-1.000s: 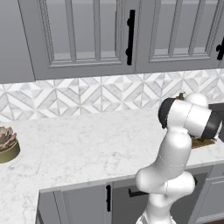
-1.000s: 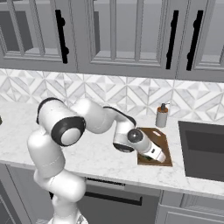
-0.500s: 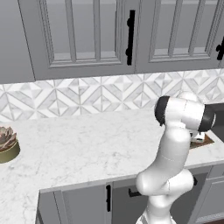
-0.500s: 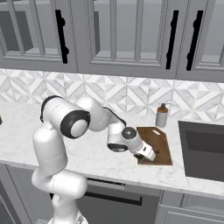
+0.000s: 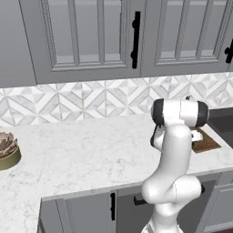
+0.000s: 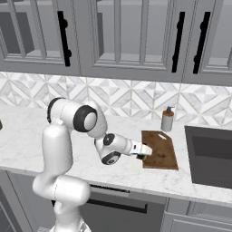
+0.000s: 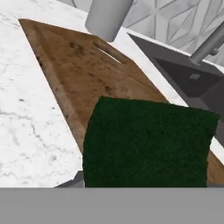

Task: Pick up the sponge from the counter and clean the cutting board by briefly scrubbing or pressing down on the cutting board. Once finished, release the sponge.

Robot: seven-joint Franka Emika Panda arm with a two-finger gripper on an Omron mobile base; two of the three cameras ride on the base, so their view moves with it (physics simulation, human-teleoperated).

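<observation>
Gripper (image 6: 146,154) clamped on the sponge (image 7: 146,142) at the cutting board's (image 7: 83,65) near-left corner (press flat, scrub toward centre).

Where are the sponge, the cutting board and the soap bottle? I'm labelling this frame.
sponge (image 7: 146,142), hand view, middle of its dark green top.
cutting board (image 6: 161,148), right base view, bare wood at its centre.
soap bottle (image 6: 167,121), right base view, its body.

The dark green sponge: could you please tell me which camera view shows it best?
The hand view: the dark green rectangular sponge lies large and close over the dark brown wooden cutting board. In the right base view it is a small dark patch at the claw. In the left base view the arm hides it.
</observation>
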